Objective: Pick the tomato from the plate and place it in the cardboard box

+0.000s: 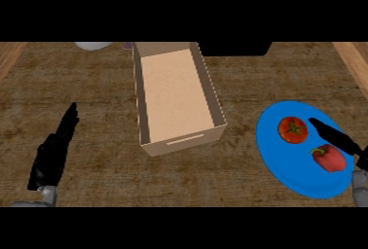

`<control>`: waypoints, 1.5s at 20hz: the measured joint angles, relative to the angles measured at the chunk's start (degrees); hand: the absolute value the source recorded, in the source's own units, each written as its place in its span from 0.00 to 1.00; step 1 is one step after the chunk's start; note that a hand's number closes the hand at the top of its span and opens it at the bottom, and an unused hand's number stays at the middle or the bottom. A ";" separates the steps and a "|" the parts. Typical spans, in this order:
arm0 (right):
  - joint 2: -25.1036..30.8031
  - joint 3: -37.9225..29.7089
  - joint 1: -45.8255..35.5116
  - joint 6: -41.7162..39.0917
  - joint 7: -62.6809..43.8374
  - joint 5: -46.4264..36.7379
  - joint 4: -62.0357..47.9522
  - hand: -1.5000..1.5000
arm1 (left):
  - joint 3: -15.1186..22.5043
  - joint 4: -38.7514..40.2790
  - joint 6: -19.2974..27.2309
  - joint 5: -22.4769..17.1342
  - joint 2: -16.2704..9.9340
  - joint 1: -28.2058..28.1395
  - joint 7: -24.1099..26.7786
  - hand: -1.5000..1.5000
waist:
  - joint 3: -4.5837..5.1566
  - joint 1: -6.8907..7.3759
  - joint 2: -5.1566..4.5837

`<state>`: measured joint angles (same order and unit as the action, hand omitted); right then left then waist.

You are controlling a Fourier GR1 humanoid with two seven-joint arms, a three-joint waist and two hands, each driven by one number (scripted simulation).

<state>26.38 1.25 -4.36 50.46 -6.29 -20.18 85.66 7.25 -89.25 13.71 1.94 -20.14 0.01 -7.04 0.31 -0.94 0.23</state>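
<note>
A red tomato (292, 130) lies on the upper part of a blue plate (287, 165) at the right. A red bell pepper (328, 158) lies on the same plate, lower right of the tomato. My right hand (338, 138) comes in from the right edge with straight fingers pointing up-left over the plate, its tip just right of the tomato and above the pepper; it holds nothing. An open cardboard box (176, 97) stands in the middle, long and empty. My left hand (54, 148) rests open at the lower left, fingers pointing up.
A white rounded object (93, 45) shows at the top edge left of the box. A black object (235, 48) sits at the top edge right of the box. Light wooden strips (352, 58) border the brown counter at both sides.
</note>
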 measured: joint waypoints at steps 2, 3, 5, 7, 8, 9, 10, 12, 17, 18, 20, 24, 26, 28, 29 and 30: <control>2.64 1.43 2.15 -3.21 -5.70 -3.44 1.08 0.00 | -0.16 -0.04 0.02 0.10 -0.08 -0.12 0.10 0.50 | 0.10 -0.19 0.07; 3.80 2.44 3.20 -5.34 -8.33 -4.87 1.42 0.00 | -0.38 -0.10 -0.17 -0.02 -0.31 -0.02 0.04 0.50 | 0.15 -0.20 0.08; 6.61 3.95 4.13 -10.70 -14.26 -6.82 2.48 0.00 | -0.18 -0.26 -0.29 -0.05 -0.07 0.02 0.01 0.50 | 0.21 -0.07 0.06; 8.86 5.94 5.24 -16.43 -20.08 -8.08 4.09 0.00 | -0.21 -0.21 -0.52 -0.08 -0.14 -0.47 0.47 0.50 | 0.26 0.12 0.08; 9.75 6.92 5.43 -19.25 -23.20 -8.64 5.03 0.00 | -0.29 -0.25 -0.74 -0.16 -0.28 -0.61 0.62 0.50 | 0.24 0.29 0.06; 10.50 7.99 5.26 -22.10 -26.56 -9.16 6.30 0.00 | -0.61 -0.07 -1.13 -0.36 -0.65 -0.65 0.88 0.50 | 0.24 0.48 0.04; 11.34 8.80 4.95 -25.19 -29.86 -9.19 7.73 0.00 | -0.80 -0.05 -1.32 -0.45 -0.85 -1.01 1.21 0.50 | 0.22 0.69 0.04; 11.77 11.08 3.72 -30.59 -37.19 -9.79 11.33 0.00 | -0.33 -0.66 -1.31 -0.19 -0.55 -0.94 0.78 0.50 | 0.15 0.92 0.06; 9.67 15.01 -2.17 -40.59 -52.12 -12.09 16.28 0.00 | -0.61 0.31 -1.93 -0.15 0.19 -0.84 1.90 0.50 | -0.08 1.28 -0.12; 8.93 15.53 -3.11 -41.86 -53.66 -12.78 16.72 0.00 | -1.03 0.95 -2.16 -0.17 0.16 -0.46 2.19 0.50 | -0.11 1.26 -0.15; 7.34 16.20 -4.32 -43.59 -55.83 -14.53 17.71 0.00 | -1.22 1.54 -2.40 0.06 0.57 -0.01 2.50 0.50 | -0.16 1.19 -0.16; 3.71 15.92 -7.34 -45.23 -56.98 -17.29 14.38 0.00 | -1.45 2.82 -2.63 0.64 1.57 0.54 2.65 0.50 | -0.24 1.22 -0.23; 2.70 16.06 -6.77 -46.24 -57.68 -18.61 14.67 0.00 | -1.75 1.67 -2.96 0.70 1.35 -0.36 2.53 0.50 | -0.25 1.19 -0.19; 1.18 15.89 -6.24 -46.81 -57.77 -19.63 13.78 0.00 | -2.04 1.97 -3.00 0.94 1.66 -0.13 2.80 0.50 | -0.25 1.11 -0.19; 0.91 15.18 -6.45 -47.36 -57.73 -19.50 13.32 0.00 | -2.02 1.27 -2.99 1.23 1.64 -0.23 2.18 0.50 | -0.28 1.13 -0.20; 0.79 14.52 -5.89 -47.69 -57.31 -19.50 13.24 0.00 | -2.21 1.32 -2.99 1.36 1.82 -0.12 2.08 0.50 | -0.28 1.07 -0.19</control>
<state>27.17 15.78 -10.24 2.77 -63.60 -39.68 98.90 5.04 -87.93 10.71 3.30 -18.32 -0.11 -4.96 0.03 0.13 0.04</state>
